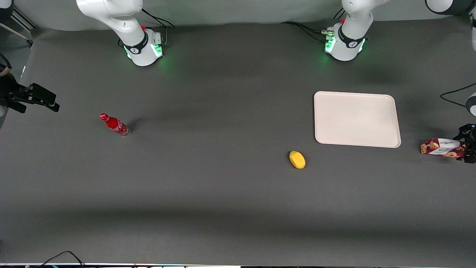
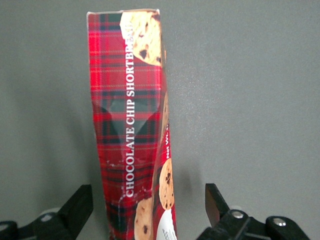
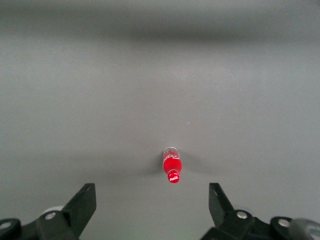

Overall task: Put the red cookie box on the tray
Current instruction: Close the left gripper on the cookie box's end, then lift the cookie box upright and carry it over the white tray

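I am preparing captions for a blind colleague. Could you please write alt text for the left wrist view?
A red tartan cookie box printed "Chocolate Chip Shortbread" lies lengthwise on the grey table, with the gripper open around its near end. One black finger shows on each side of the box, with grey table visible between box and finger.

I log the cookie box [image 1: 442, 147] lying on the worktop [image 1: 208, 201] beside the tray [image 1: 357, 119], at my end effector [image 1: 468, 143], its fingers straddling the box with gaps; lemon [image 1: 297, 159] nearer the camera than the tray; soda bottle [image 1: 114, 124] toward the parked arm's end.
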`<action>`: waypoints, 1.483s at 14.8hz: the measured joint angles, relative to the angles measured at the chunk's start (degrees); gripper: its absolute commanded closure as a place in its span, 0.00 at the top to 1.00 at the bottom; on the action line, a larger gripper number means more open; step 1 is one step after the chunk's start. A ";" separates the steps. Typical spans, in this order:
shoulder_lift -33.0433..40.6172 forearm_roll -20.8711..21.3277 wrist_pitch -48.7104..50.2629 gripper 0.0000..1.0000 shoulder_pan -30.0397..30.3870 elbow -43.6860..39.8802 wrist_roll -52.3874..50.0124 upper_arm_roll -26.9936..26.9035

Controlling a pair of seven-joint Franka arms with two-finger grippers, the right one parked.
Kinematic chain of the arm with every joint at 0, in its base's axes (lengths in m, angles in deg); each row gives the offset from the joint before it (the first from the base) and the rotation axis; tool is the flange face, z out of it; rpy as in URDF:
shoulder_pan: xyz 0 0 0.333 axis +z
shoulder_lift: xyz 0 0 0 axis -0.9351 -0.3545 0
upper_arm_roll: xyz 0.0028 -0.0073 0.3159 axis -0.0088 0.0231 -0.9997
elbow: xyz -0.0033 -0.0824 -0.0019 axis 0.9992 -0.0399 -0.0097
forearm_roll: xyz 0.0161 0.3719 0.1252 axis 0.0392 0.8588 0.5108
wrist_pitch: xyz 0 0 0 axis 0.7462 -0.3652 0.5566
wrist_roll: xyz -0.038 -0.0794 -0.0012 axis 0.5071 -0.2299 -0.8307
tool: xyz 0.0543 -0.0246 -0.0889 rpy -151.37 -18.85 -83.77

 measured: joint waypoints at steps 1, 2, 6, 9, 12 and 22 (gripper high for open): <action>-0.08 -0.01 0.00 0.72 0.03 0.00 0.43 -0.03; -0.14 -0.03 0.00 0.56 0.09 0.00 0.81 -0.05; -0.16 -0.14 0.02 0.08 0.30 -0.01 1.09 -0.12; -0.16 -0.50 0.02 0.00 0.37 -0.10 1.09 -0.13; -0.14 -1.25 0.02 0.00 0.34 -0.89 1.09 -0.11; 5.99 -1.44 34.01 0.00 -0.38 -21.32 0.93 0.13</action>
